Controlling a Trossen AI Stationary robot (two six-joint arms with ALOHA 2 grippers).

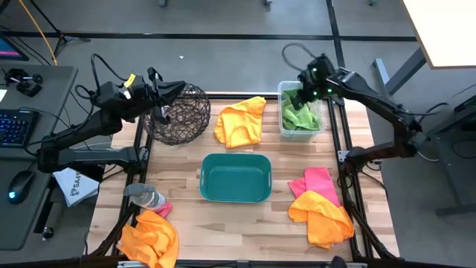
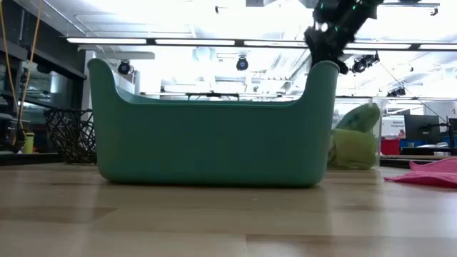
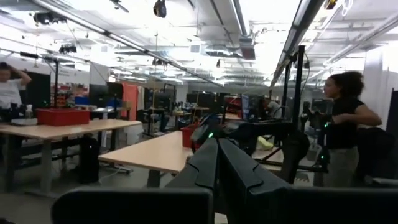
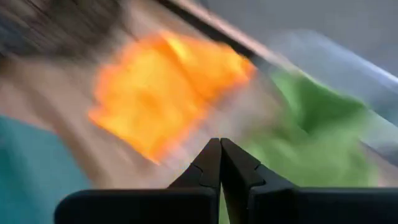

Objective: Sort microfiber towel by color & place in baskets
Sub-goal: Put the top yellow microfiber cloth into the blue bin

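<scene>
Lime green towels (image 1: 299,116) lie heaped in the clear bin (image 1: 282,131) at the table's far right. My right gripper (image 1: 296,95) hangs shut just above that bin, touching nothing; its wrist view shows the green cloth (image 4: 317,124) and an orange towel (image 4: 168,87) blurred. That orange towel (image 1: 241,121) lies flat between the bin and the wire-mesh basket (image 1: 180,113). The teal tub (image 1: 236,177) sits mid-table. A pink towel (image 1: 318,181) and an orange one (image 1: 323,216) overlap at near right; another orange towel (image 1: 151,237) lies near left. My left gripper (image 1: 175,88) is shut, raised over the mesh basket.
A clear plastic bottle (image 1: 145,197) lies at near left, with a bit of pink cloth (image 1: 163,211) beside it. A white printed packet (image 1: 74,186) sits off the table's left edge. Dark frame rails (image 1: 349,186) border the table. People stand in the room beyond (image 3: 342,124).
</scene>
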